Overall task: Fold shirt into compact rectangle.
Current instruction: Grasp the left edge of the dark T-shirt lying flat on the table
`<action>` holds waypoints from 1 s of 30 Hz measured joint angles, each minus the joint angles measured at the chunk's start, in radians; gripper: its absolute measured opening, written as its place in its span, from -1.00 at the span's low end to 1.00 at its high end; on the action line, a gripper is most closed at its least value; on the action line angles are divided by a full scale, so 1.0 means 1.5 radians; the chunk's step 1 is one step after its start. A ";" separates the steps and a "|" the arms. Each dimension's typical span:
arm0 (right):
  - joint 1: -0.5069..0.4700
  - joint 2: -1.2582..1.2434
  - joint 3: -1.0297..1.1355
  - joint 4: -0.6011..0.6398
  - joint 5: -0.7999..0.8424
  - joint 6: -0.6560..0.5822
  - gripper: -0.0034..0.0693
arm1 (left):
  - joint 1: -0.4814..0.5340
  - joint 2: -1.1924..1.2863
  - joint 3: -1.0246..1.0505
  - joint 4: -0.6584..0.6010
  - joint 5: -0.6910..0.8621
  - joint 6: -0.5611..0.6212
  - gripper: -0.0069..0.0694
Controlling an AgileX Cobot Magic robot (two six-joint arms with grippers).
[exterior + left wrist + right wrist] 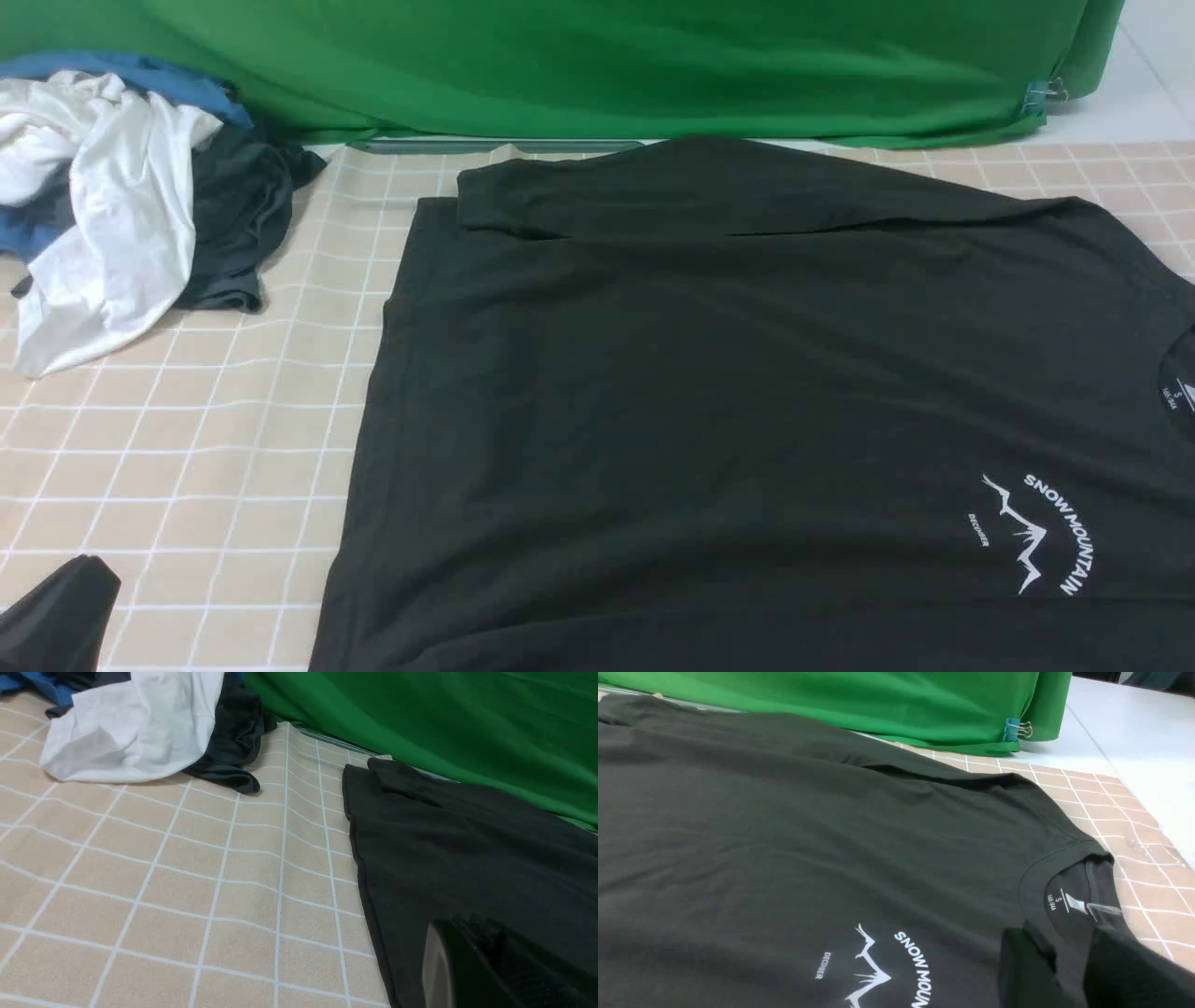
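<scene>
On the beige checked tablecloth lies a black cotton T-shirt. Right gripper gapes empty over its collar; left gripper is shut.

We see a beige tablecloth with white grid lines underfoot of everything, a draped green fabric backdrop along the far side, and a plain white surface far right.

The shirt is black, its chest print a white mountain outline with white "SNOW MOUNTAIN" lettering; the neck label is white too. The surface is beige, checked with thin white lines. The far backdrop cloth is bright green, its clip teal. At far left: a white garment, a dark grey garment and a blue garment.
</scene>
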 joint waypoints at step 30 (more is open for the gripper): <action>0.000 0.000 0.000 0.000 0.000 0.000 -0.25 | 0.000 0.000 0.000 -0.101 -0.050 -0.025 -0.78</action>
